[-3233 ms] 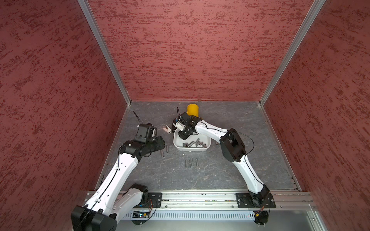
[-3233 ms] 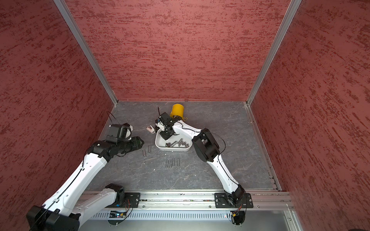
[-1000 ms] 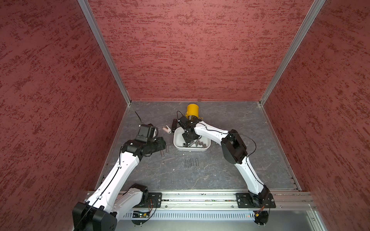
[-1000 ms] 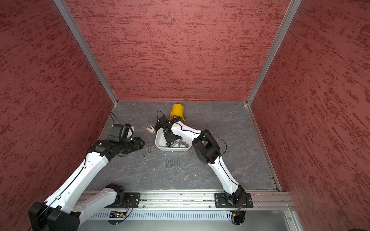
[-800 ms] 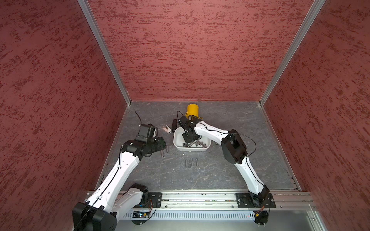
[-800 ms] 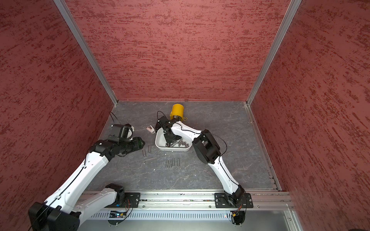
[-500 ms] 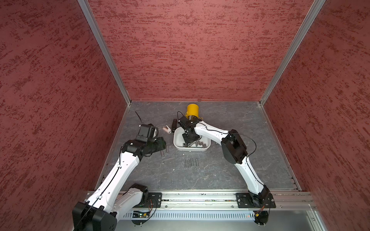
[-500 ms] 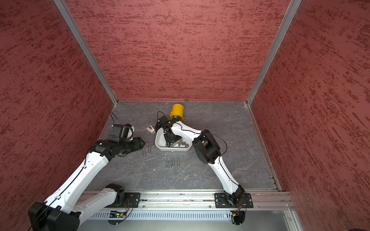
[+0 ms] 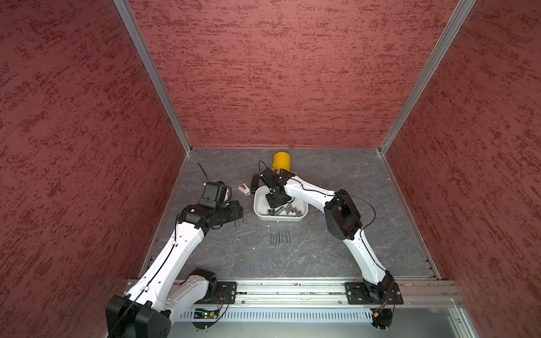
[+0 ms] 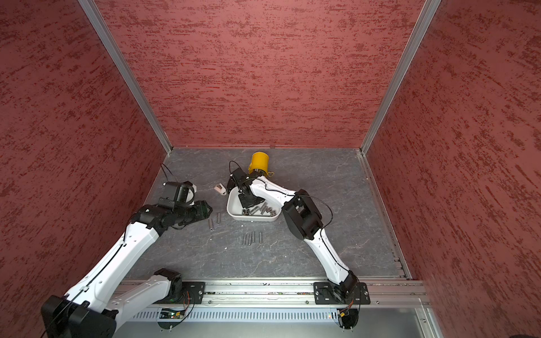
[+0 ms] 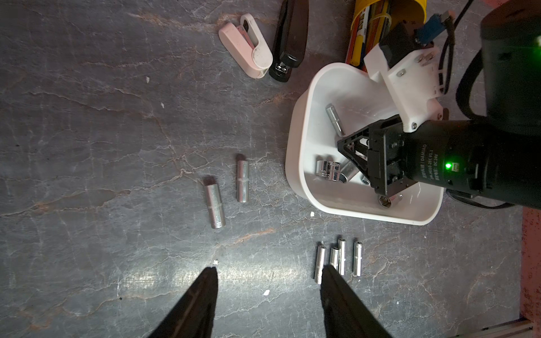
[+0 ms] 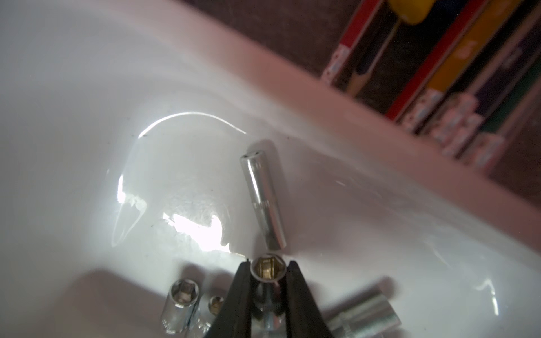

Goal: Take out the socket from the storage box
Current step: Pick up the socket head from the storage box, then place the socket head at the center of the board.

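The right gripper point(image 12: 270, 266) reaches down inside the storage box point(image 9: 257, 202), its two black fingers pressed against opposite sides of a socket point(image 12: 268, 294) whose hex mouth faces up between the tips. That socket sits in the near left part of the box, low over the white floor; whether it has left the floor cannot be told. Room around it is tight. A slim socket point(image 12: 263, 202) lies just beyond the fingertips, a short one point(image 12: 180, 304) lies just beside the fingers on one side, and a wider one point(image 12: 366, 319) on the other. The box's curved wall rises close behind the slim socket, and beyond the far rim stands the yellow pen cup point(image 9: 281, 161).

Outside the left rim, a black stapler point(image 11: 288, 41) and a pale pink clip point(image 11: 246, 46) lie near the far left corner. Two loose sockets point(image 11: 215, 204) lie side by side left of the box, apart from its wall. A row of four sockets point(image 11: 339, 259) lies on the near side of the box, short of its rim.

The left gripper point(image 11: 269, 269) hovers over the grey table point(image 9: 336, 248) left of the box, jaws apart with nothing between them. Just off the box's right rim, partly hidden by the right arm, the table isn't bare: a socket lies there.
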You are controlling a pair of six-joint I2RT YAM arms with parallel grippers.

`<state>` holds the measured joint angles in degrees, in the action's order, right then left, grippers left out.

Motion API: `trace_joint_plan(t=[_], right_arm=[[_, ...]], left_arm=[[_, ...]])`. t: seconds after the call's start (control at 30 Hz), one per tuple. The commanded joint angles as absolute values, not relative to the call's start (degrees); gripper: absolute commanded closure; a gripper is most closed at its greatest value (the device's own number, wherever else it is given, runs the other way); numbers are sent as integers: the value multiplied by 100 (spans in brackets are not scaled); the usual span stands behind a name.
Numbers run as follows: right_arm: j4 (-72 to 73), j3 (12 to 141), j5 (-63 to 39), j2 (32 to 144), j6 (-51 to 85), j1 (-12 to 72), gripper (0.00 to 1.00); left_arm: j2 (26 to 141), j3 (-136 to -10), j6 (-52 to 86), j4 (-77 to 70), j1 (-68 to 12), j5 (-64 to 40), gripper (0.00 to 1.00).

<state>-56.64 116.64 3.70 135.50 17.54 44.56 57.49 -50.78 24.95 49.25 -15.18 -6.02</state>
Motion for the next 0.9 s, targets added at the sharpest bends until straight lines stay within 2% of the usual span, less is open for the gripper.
trace_joint_plan(t=[0.0,0.47,0.63,0.87], right_arm=[[-5712,11883,443,13173,1644,4412,80],[-5757,11469,295,12441,1646,4258,81],[-5630,10583,330,11623,1626,3935,81],[-5127,8690,318,10379,1732,2966,81]], left_arm=[[5742,-5044,2417,4880,-1556,-587,41],[5754,-5049,2417,4869,-1579,-594,41],[5763,-5049,2413,4858,-1583,-615,41],[5782,-5071,2410,4832,-1585,-669,41]])
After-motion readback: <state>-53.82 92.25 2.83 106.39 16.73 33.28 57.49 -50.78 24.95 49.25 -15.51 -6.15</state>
